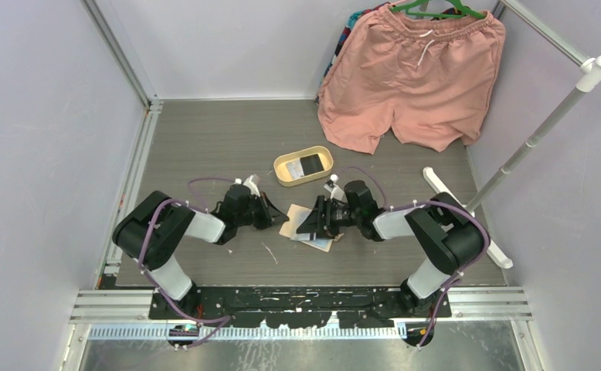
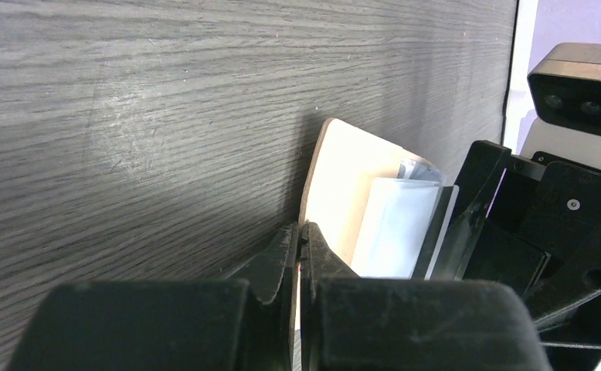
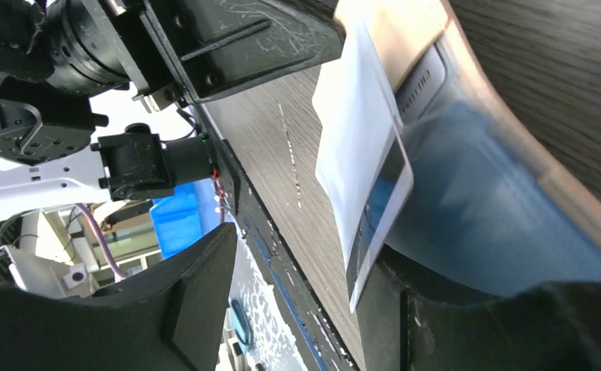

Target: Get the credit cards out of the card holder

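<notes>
table: grey wood-grain top, both arms bolted at its near edge.
shorts: pink, on a green hanger at the far right, hem resting on the table.
rack pole: white, slanting up at the right side.
left arm: bent inward, wrist low over the middle of the table.
right arm: bent inward the same way, and the two wrists almost meet.
tray: oval, cream-yellow, just beyond the two grippers.
card holder: beige-tan, on the table between the two grippers, opened; its tan flap is tilted up and the pale blue-grey lining faces the right gripper.
left gripper: fingers pressed together on the left edge of the card holder, with a thin pale strip showing between them.
right gripper: fingers spread wide – one on each side of the pale card, not clamped on it.
pale card: blue-grey, standing partly out of the holder's pocket, its lower corner just beside one right finger.
dark card: black with a white part, lying flat in the tray, well apart from the holder.
</notes>
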`<action>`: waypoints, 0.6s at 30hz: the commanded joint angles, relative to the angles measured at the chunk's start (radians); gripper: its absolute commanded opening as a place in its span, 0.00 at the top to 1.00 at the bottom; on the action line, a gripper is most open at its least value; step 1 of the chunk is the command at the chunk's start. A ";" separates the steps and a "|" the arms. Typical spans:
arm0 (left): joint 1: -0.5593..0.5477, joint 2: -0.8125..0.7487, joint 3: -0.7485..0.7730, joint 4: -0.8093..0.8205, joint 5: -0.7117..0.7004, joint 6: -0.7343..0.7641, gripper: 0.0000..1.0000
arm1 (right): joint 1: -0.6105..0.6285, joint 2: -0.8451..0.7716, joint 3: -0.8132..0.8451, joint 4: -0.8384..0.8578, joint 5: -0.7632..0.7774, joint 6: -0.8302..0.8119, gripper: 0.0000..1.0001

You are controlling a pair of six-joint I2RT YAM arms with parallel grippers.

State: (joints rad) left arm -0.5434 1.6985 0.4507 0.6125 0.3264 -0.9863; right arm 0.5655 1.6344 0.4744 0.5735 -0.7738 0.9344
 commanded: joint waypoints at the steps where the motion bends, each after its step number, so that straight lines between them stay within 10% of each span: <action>1: 0.022 0.099 -0.058 -0.316 -0.222 0.107 1.00 | -0.020 -0.077 -0.011 -0.176 0.005 -0.094 0.40; 13: 0.024 0.106 -0.057 -0.312 -0.216 0.110 1.00 | -0.047 -0.047 -0.039 -0.198 0.081 -0.114 0.51; 18: 0.023 0.107 -0.057 -0.314 -0.213 0.112 1.00 | -0.053 -0.078 -0.036 -0.216 0.132 -0.112 0.39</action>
State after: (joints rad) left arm -0.5407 1.7134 0.4561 0.6212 0.3225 -0.9863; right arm 0.5213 1.5814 0.4412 0.3710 -0.7200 0.8440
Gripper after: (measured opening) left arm 0.010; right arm 0.568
